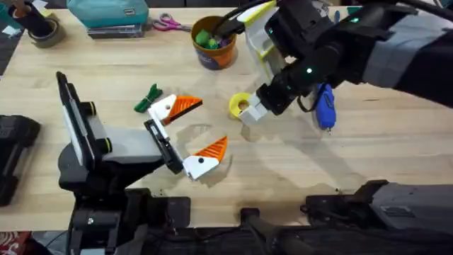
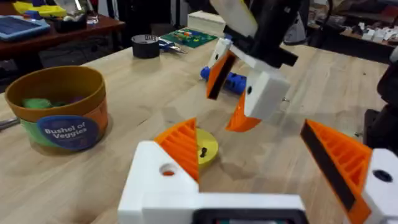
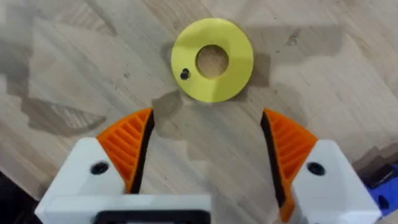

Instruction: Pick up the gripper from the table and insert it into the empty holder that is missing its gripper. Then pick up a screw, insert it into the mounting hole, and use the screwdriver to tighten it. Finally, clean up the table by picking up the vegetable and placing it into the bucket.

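1. Overhead: my right hand is hovering released over the yellow disc; the vegetable is lying on the counter, outside the bucket.
2. Left wrist: my left hand is gaping, empty.
3. Right wrist: I'm lining up on the disc; screwing and cleanup are remaining.

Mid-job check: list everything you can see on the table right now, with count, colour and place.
screw: one, dark, lying on the yellow disc
yellow disc: one, yellow, on the table under the right gripper
vegetable: one, green, beside the left gripper's far finger
bucket: one, orange-brown, far middle, green and purple items inside
screwdriver: one, blue, lying right of the disc
scissors: one pair, pink handles, far edge left of the bucket
tape rolls: two, dark, one in the far left corner, one at the far edge right of the bucket
left gripper: white with orange pads, open, centre left
right gripper: white with orange pads, open, just short of the disc
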Motion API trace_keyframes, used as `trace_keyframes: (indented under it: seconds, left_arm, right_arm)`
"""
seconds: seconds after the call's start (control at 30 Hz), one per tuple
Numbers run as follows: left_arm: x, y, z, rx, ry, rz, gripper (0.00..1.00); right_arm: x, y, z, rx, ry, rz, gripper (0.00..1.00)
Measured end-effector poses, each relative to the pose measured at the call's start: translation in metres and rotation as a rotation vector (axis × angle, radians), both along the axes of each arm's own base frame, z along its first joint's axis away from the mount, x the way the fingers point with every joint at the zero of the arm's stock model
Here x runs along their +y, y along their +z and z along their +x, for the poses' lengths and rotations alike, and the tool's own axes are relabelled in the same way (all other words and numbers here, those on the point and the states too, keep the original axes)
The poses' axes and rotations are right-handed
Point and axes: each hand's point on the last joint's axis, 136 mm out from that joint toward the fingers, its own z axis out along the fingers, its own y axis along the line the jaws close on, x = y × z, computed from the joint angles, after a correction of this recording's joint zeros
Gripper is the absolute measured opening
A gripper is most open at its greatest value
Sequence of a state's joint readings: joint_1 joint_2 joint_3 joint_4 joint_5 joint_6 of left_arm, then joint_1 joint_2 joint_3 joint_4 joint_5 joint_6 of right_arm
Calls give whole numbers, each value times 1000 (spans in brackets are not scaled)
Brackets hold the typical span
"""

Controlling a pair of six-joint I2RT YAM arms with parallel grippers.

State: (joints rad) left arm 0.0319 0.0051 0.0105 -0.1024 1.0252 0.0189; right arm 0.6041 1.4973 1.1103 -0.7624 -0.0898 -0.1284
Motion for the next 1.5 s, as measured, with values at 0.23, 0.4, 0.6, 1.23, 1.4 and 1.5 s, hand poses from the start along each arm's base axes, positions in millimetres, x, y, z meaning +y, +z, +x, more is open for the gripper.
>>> trace_keyframes:
  seconds: [0.23, 0.4, 0.6, 1.23, 1.4, 1.5]
  left_arm:
    - [0, 0, 0, 0, 0, 0, 987]
    - [0, 0, 0, 0, 0, 0, 986]
    - [0, 0, 0, 0, 0, 0, 986]
    - [0, 0, 0, 0, 0, 0, 986]
    - [0, 0, 0, 0, 0, 0, 985]
    - [0, 0, 0, 0, 0, 0, 985]
  right_arm:
    - [8, 1, 7, -31, 10, 20, 997]
    - [12, 2, 8, -46, 20, 27, 997]
    - [13, -6, 9, -30, 20, 12, 997]
    - [27, -42, 5, 30, 60, -32, 946]
    - [29, -42, 7, 27, 61, -30, 876]
    - [29, -42, 8, 23, 62, -27, 815]
